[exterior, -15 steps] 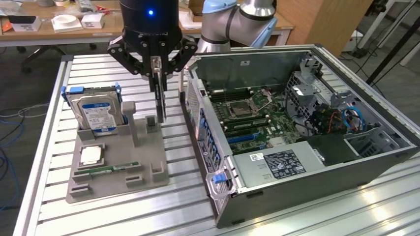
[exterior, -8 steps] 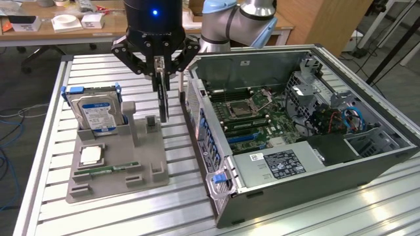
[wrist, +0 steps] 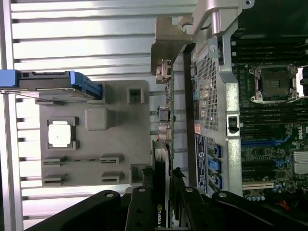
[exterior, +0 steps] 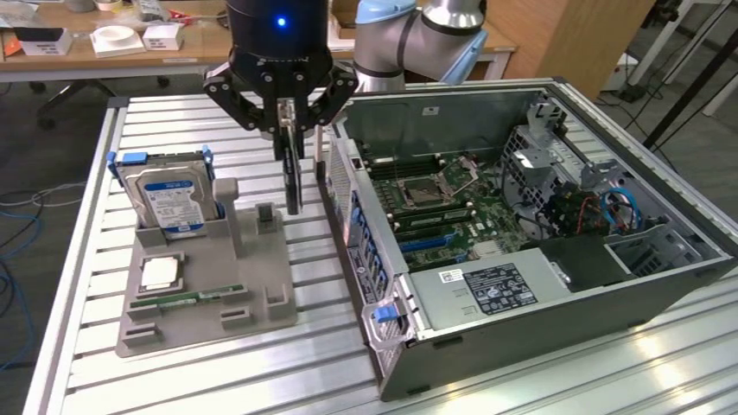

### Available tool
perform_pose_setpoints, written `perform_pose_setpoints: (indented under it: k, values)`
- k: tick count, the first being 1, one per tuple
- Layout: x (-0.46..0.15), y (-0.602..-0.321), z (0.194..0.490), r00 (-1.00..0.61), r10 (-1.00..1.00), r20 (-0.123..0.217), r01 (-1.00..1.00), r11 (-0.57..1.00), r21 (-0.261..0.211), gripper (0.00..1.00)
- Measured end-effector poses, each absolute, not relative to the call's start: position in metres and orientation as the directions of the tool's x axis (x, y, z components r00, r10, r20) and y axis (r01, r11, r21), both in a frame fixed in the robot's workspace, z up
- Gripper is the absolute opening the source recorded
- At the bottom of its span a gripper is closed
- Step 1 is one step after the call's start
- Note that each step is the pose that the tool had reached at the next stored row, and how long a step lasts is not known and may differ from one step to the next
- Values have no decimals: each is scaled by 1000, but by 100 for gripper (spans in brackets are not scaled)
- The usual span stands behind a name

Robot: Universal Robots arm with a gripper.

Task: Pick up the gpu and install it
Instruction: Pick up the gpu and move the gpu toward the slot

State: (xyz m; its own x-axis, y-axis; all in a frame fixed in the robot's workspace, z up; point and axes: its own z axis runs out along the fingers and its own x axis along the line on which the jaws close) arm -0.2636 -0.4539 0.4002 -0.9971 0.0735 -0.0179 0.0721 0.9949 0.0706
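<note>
Gripper, upper centre of exterior view, jaws pinching gpu upright & edge-on, btwn grey parts tray and open PC case.

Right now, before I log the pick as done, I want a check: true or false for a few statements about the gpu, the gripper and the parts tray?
1. The gripper is shut on the gpu, which hangs on edge. True.
2. The gpu is seated inside the computer case. False: it is outside the case, between it and the grey tray.
3. The hard drive stands upright in the tray. True.
4. The green memory stick is plugged into the motherboard. False: it lies on the tray.
5. The case's side is closed. False: it is open, showing the motherboard.
</note>
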Motion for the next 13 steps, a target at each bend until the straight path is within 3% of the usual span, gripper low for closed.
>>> perform_pose_setpoints:
  k: [13]
  values:
    - [-256,-454,400,-997,74,-18,72,995,71,26]
